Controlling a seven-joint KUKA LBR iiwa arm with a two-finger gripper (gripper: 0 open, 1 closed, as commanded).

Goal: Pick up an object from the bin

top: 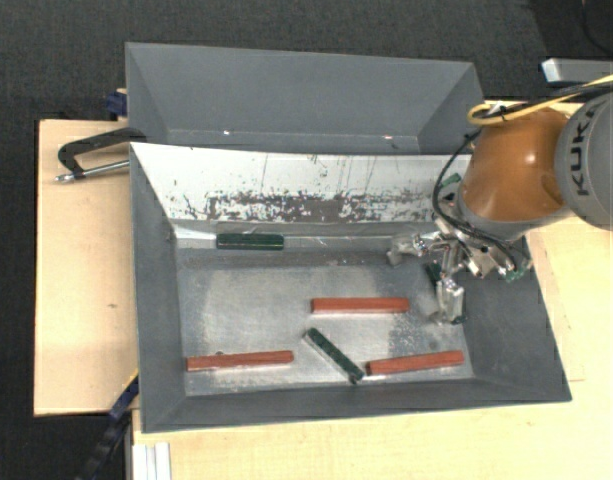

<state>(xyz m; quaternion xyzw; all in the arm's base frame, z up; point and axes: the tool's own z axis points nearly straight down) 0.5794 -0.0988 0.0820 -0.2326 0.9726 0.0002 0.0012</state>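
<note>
Jaws hang low in the right part of the bin (pixel 256 303), tip pointing down at the floor; can't tell if they are open or closed, and a dark green bar shows at them, partly hidden by them. They sit just off the right end of the middle red bar (pixel 358 306), which lies flat and level across the floor, apart from the jaws. Below the jaws, near the front wall, lies the right red bar (pixel 414 364), flat, slightly tilted, also apart from them. Its left end is touching or nearly touching the lower end of the tilted green bar (pixel 333 356), which runs diagonally up-left toward the middle red bar without reaching it. Further left along the front wall is the left red bar (pixel 239 361), flat, well apart from the jaws. The back green bar (pixel 251 240) lies at the foot of the scratched back wall, far left of the jaws. Above the jaws the wrist carries cables and an orange cover (pixel 511 173); the arm (pixel 598 163) comes in over the right rim.
</note>
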